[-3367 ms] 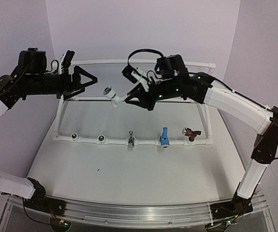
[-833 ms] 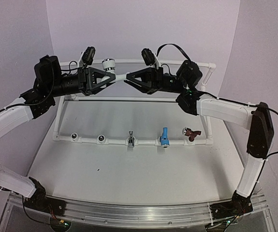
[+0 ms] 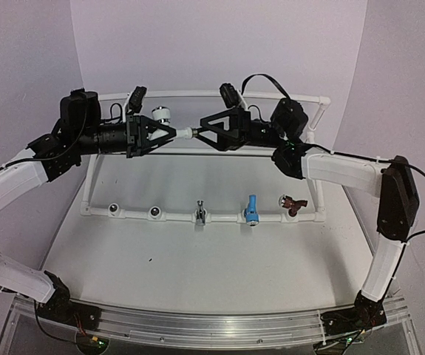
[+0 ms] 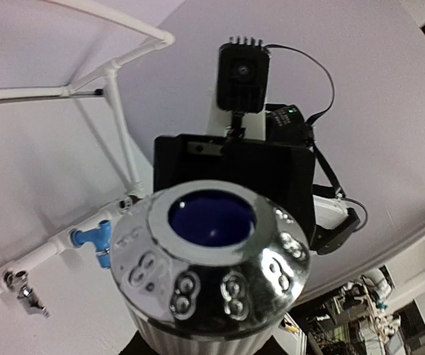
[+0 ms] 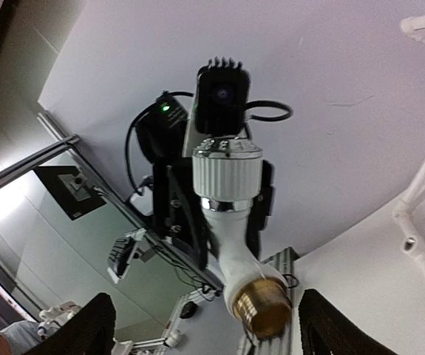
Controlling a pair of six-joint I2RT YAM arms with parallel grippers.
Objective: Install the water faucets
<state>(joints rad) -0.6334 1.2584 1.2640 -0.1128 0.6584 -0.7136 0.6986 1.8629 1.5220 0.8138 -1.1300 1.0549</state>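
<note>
Since a second back, right gripper (image 3: 203,129) has let go: jaws now apart, standing clear of the brass thread (image 5: 260,310). At 12 o'clock over the pipe frame (image 3: 175,215) hangs the white faucet (image 3: 185,133), mid-air, left gripper (image 3: 172,133) clamped on its body. I read a hand-over, leaving the thread free for the empty sockets (image 3: 155,213) at 7 o'clock.

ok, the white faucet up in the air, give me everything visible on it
The white faucet is white plastic: ribbed knob with a chrome cap and blue centre, bent body, brass threaded end. It's held in mid-air by the left fingers, threaded end toward the right fingers, which stand open, clear of it.
</note>
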